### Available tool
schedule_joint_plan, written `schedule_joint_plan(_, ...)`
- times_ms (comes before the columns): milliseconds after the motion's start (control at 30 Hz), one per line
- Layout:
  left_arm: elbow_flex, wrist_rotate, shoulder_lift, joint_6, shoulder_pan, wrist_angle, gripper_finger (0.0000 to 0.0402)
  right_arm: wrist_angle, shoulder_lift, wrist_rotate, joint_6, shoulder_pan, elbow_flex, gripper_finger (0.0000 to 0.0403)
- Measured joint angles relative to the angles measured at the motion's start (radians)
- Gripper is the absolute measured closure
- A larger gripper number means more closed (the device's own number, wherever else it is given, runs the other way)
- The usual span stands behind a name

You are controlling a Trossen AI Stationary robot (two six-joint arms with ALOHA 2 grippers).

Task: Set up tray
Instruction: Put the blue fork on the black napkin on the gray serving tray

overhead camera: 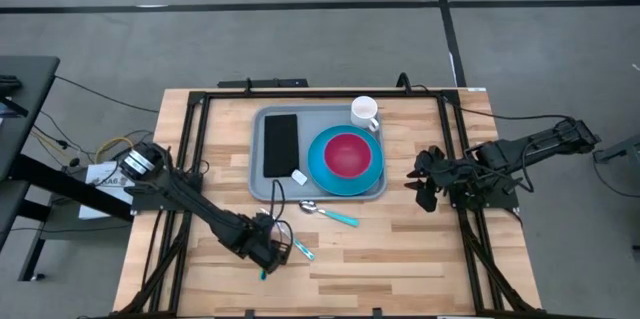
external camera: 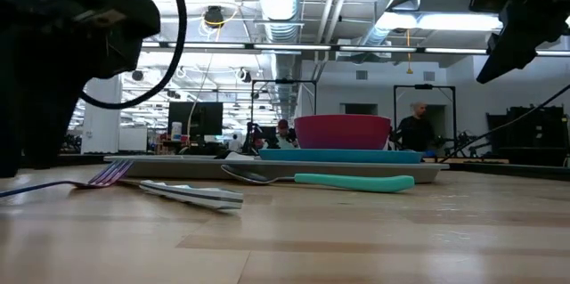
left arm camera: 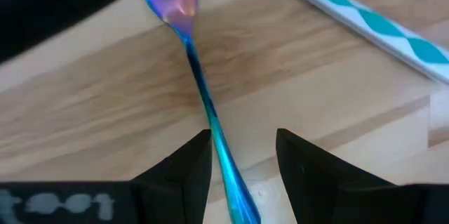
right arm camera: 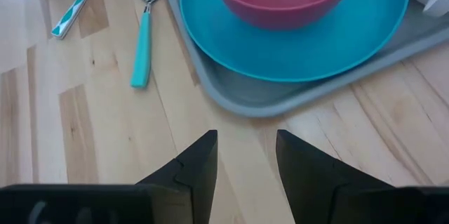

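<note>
The grey-blue tray (overhead camera: 262, 184) lies at the table's middle. It carries a black napkin (overhead camera: 281, 146), a blue plate (overhead camera: 322, 164) with a pink bowl (overhead camera: 348, 154) on it, and a white mug (overhead camera: 365, 112). A teal-handled spoon (overhead camera: 331, 214) and a patterned knife (overhead camera: 303, 250) lie flat on the wood near the tray. An iridescent blue fork (left arm camera: 184, 38) also lies flat on the wood. My left gripper (left arm camera: 243, 136) is open, pointing down, with a finger on either side of the fork's handle (left arm camera: 223, 157). My right gripper (right arm camera: 245, 150) is open above bare wood, right of the tray.
Black frame rails (overhead camera: 190, 149) run along the table's left, right and far sides. Bare wood (overhead camera: 390, 259) stretches between the tray and the near edge. In the low view, people show in the room beyond the table.
</note>
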Motion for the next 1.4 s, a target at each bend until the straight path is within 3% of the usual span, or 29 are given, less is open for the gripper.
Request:
schedule_joint_plan(667, 0.0, -0.029, 0.01, -0.072, 0.0, -0.054, 0.0256, 0.008, 0.0, 0.0, -0.001, 0.0, 0.0, 0.0265)
schedule_joint_plan(867, 0.004, -0.002, 0.076, -0.079, 0.002, -0.014, 0.0256, 0.008, 0.0, 0.0, -0.001, 0.0, 0.0, 0.0265)
schedule_joint_plan(1100, 0.037, -0.005, 0.096, -0.075, 0.001, -0.082, 0.0257, 0.008, 0.0, -0.003, 0.0, 0.0, 0.0, 0.0265)
schedule_joint_plan(1400, 0.034, -0.009, 0.096, -0.072, 0.002, -0.089, 0.0331, 0.009, 0.0, -0.003, 0.0, 0.0, 0.0, 0.0265)
